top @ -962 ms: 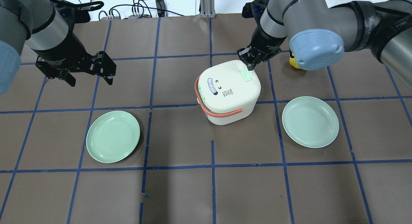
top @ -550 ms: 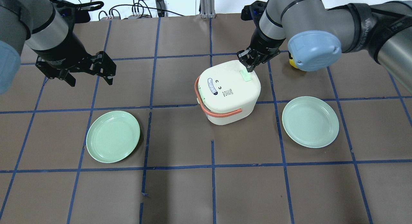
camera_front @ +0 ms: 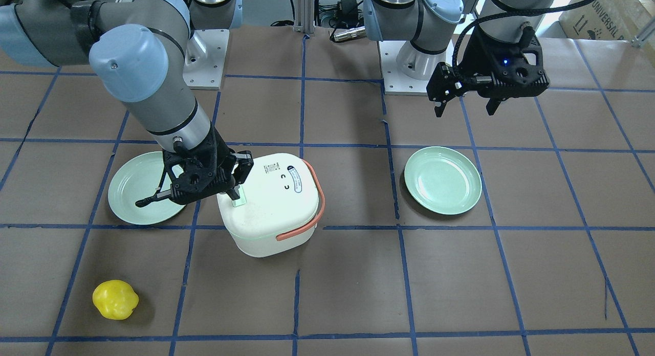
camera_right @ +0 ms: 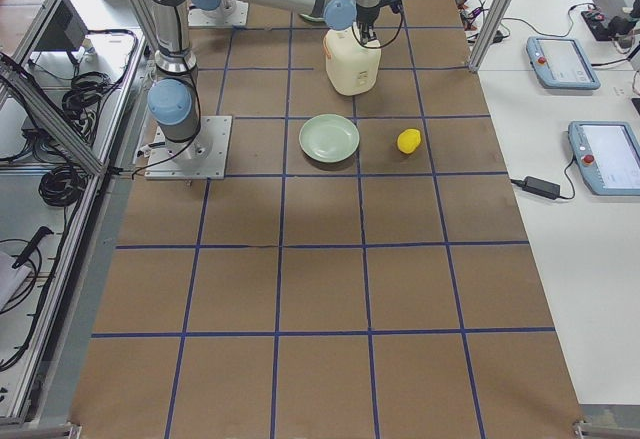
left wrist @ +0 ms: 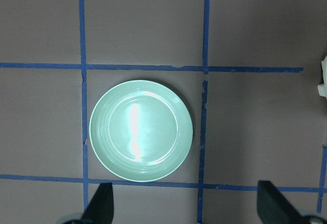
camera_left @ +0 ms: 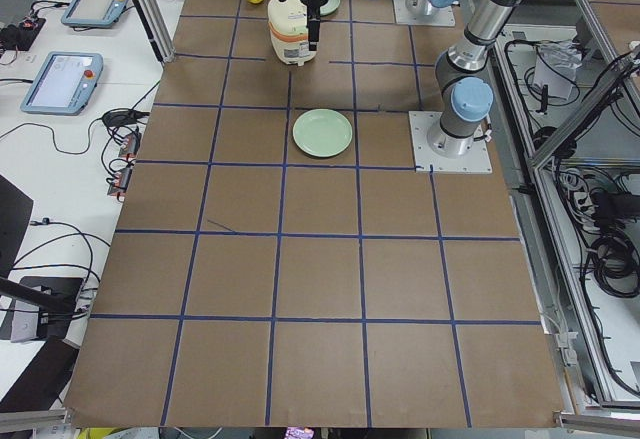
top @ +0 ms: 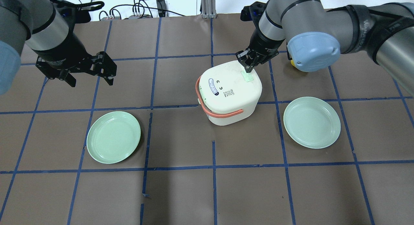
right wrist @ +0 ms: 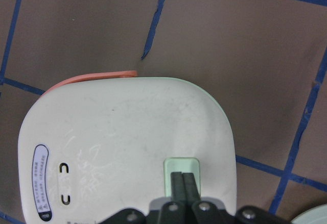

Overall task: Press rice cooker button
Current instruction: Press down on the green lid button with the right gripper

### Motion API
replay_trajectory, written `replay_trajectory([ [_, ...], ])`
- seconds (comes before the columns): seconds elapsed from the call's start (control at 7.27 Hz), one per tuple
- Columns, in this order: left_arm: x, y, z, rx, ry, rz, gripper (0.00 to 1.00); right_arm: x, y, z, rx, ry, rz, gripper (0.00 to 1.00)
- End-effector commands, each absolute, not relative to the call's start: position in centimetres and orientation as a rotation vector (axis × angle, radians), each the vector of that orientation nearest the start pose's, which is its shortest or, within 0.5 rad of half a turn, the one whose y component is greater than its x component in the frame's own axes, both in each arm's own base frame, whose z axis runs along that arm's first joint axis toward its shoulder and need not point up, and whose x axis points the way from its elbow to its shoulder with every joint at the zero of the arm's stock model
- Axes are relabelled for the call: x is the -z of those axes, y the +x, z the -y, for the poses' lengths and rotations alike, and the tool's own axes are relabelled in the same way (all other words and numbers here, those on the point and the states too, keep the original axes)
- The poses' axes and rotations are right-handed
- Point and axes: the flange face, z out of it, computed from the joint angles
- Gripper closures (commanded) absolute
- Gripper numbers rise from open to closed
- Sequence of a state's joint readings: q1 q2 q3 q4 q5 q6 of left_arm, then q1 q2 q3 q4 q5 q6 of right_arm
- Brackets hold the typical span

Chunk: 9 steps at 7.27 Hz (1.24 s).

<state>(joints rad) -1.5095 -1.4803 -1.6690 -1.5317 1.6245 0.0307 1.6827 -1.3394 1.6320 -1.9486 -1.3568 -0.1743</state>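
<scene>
The white rice cooker [top: 229, 92] with a salmon handle stands mid-table, lid shut. Its mint green button [top: 248, 77] sits near the lid's far right edge. My right gripper [top: 248, 69] is shut, with both fingertips pressed together and resting on the button's far end. This also shows in the right wrist view [right wrist: 183, 179] and the front view [camera_front: 235, 195]. My left gripper [top: 90, 80] is open and empty, hovering above the table well to the cooker's left, over a green plate [left wrist: 141, 130].
Two mint green plates lie on the brown table, one front left [top: 113, 137] and one front right [top: 311, 122]. A yellow fruit-like object [camera_front: 115, 298] lies behind the right arm, partly hidden in the overhead view [top: 293, 63].
My right gripper has barely moved, keeping its shut fingertips on the button. The left arm and the cooker have not moved.
</scene>
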Motion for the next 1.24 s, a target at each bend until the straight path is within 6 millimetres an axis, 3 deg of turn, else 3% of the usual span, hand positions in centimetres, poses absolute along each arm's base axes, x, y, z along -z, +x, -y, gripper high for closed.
replay_trajectory([
  [0.0,-48.7,-10.0,46.4,0.046,-0.049,-3.086,0.00,-36.8,21.8,56.3,0.125,-0.431,-2.895,0.93],
  [1.1,-48.7,-10.0,46.4,0.046,-0.049,-3.086,0.00,-35.4,21.9,57.1,0.119,-0.441,-2.894,0.93],
])
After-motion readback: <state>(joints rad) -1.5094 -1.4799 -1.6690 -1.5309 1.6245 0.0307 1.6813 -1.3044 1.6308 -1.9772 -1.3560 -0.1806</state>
